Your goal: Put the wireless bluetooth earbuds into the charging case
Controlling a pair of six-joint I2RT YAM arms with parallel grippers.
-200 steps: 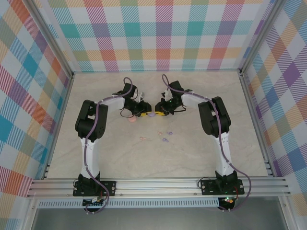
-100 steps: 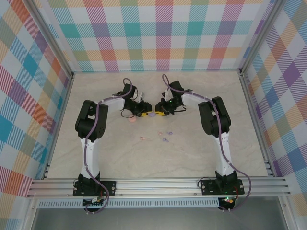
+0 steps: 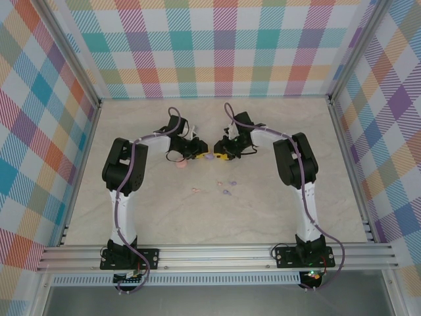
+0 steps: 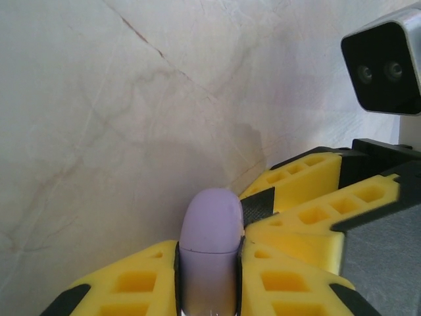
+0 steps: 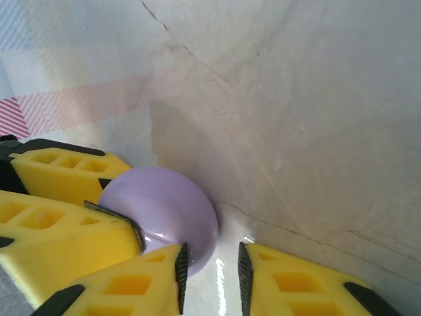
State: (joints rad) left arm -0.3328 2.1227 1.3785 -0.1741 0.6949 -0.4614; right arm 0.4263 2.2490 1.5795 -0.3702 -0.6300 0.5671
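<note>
L pincer (image 4: 207, 289) at bottom edge, yellow fingers clamped either side of a lilac case (image 4: 210, 220) w/ its rounded end sticking out past the tips. R pincer (image 4: 255, 212) reaches in from the right, black-padded tip touching the case's side, its wrist cam (image 4: 385, 69) top right. Pale marbled table (image 4: 99, 99) behind, thin brown veins.

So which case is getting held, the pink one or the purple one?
The purple case, squeezed between the left fingers. The pink case just lies on the table.
</note>
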